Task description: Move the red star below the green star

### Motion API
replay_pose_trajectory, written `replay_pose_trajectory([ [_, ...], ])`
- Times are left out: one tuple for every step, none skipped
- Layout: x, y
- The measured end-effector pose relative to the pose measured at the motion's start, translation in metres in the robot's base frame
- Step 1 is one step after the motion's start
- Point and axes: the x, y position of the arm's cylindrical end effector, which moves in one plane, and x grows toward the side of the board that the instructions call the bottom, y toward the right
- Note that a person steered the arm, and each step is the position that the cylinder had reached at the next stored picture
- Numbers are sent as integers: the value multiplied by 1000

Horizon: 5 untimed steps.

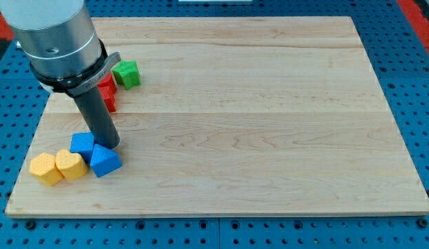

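The green star (126,74) lies near the board's upper left. The red star (107,93) lies just left of and below it, partly hidden behind my rod and arm. My tip (111,146) rests on the board well below the red star, touching or nearly touching the top of a blue block (104,160). A second blue block (81,144) sits just to the tip's left.
Two yellow blocks, (46,168) one of them heart-shaped, sit left of the blue blocks near the wooden board's (270,124) lower left corner. The arm's grey body (59,41) covers the upper left corner.
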Motion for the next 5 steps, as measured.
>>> replay_pose_trajectory([
  [0,2],
  [-2,2],
  [-9,2],
  [-38,-35],
  [-53,-92],
])
